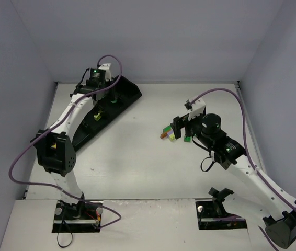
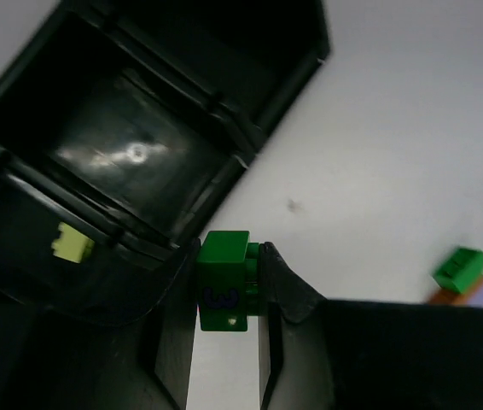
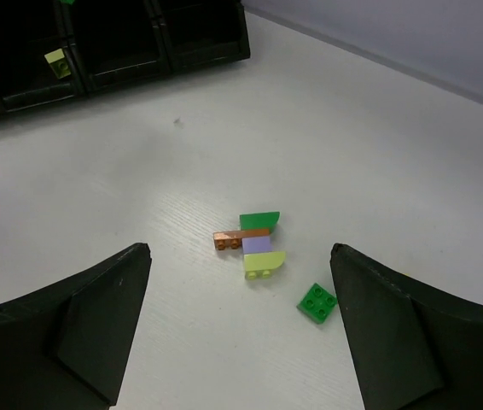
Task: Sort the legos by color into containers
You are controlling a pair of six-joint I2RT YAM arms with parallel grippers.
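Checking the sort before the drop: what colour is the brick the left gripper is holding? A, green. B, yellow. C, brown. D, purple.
A: the left wrist view shows the left gripper shut on a green brick pinched between its fingers.

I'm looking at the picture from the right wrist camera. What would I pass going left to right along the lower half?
Black finger → clump of brown, purple, lime and green bricks → square green brick → second black finger.
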